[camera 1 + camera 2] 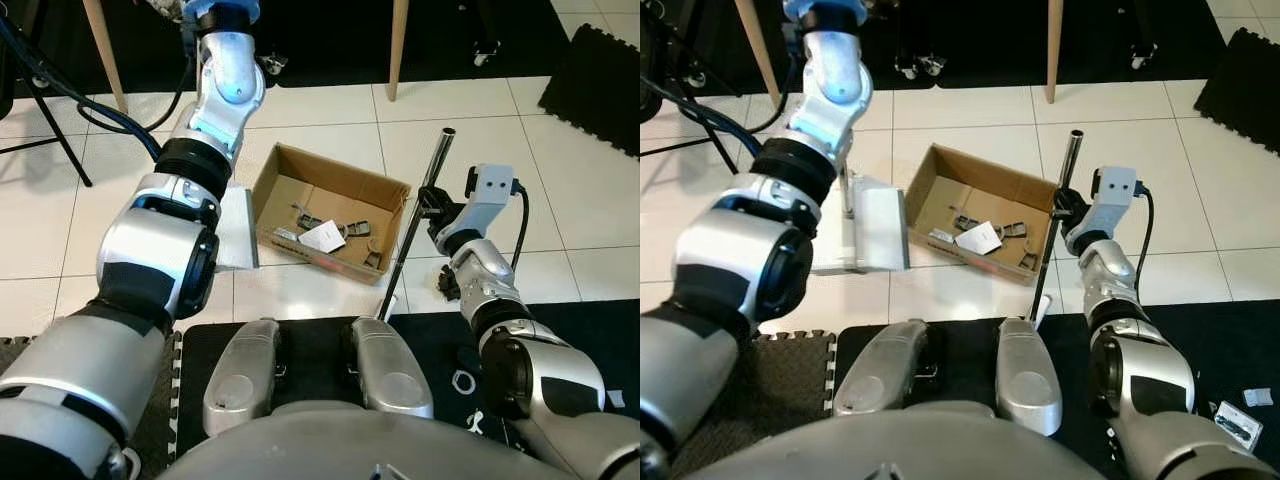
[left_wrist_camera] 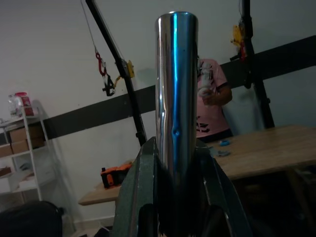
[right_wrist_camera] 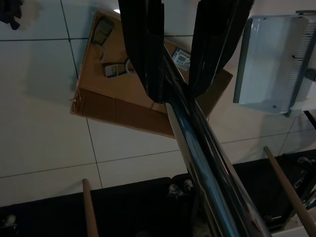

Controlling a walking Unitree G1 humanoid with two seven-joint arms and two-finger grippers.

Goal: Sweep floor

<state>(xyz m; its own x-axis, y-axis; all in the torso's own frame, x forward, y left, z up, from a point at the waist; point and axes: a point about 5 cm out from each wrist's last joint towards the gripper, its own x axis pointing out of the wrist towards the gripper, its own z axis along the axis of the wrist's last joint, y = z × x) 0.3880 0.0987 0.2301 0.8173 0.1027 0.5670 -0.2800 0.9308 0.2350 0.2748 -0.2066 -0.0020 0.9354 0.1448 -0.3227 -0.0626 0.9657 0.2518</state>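
— Where your right pincer (image 1: 432, 200) sits, what is it clamped on?

— Its two black fingers are closed around the long shiny metal broom pole (image 1: 416, 222), gripping it a little below the top end. You can see the pole slant down from there to the edge of the black foam mat (image 1: 420, 335) in front of the robot's knees, passing just beside the open brown cardboard box (image 1: 330, 212) lying on the white tiled floor (image 1: 330, 125).

— And your left pincer (image 2: 175, 197)?

— In the left wrist view it is shut on a polished chrome tube (image 2: 177, 89) that stands up between its fingers. In the head views your left arm reaches forward over the upright white plastic dustpan (image 1: 875, 228), which stands on the tiles just left of the box.

— What lies in the box?

— Some dark small scraps and a white paper slip (image 1: 322, 236).

— Anything behind?

— A person in a pink shirt (image 2: 211, 98) stands beyond a wooden counter (image 2: 261, 148).
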